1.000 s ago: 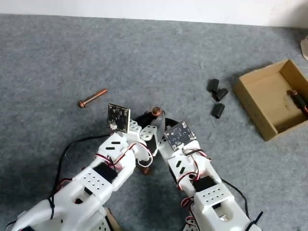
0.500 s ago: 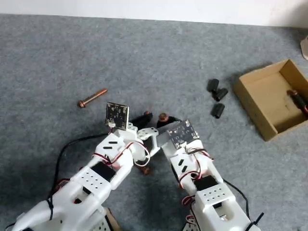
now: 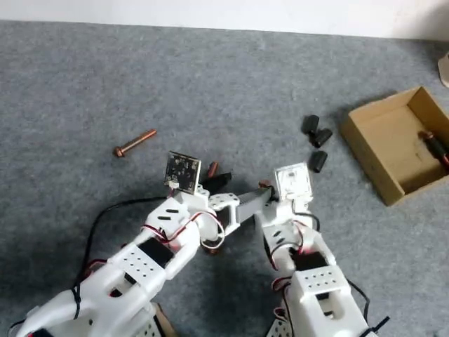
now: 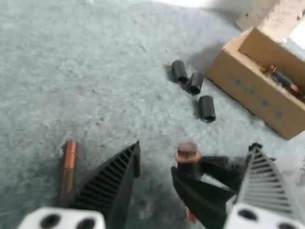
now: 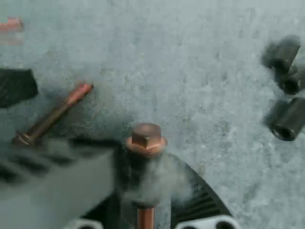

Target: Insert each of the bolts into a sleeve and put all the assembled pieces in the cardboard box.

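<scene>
My right gripper [image 3: 261,188] [image 5: 145,181] is shut on a copper bolt [image 5: 146,139] [image 4: 187,152] that stands upright in a black sleeve. My left gripper [image 3: 223,187] [image 4: 196,145] is open wide close beside it. In the left wrist view the held bolt shows between its black fingers [image 4: 114,181]. A second bolt [image 3: 212,168] [image 4: 69,162] [image 5: 52,114] lies on the carpet by the left gripper. A third bolt [image 3: 135,142] lies farther left. Three loose black sleeves [image 3: 318,161] [image 4: 207,108] [image 5: 286,119] lie near the cardboard box [image 3: 365,144] [image 4: 248,88].
An assembled piece [image 3: 435,144] [image 4: 283,78] lies inside the box, which sits at the right side of the grey carpet. Both arms crowd the near middle. Open carpet stretches toward the far edge and the left.
The right gripper has shifted a little and turned with the sleeved bolt, still close beside the left gripper. The left arm has shifted slightly, and a bolt now shows on the carpet by its fingers.
</scene>
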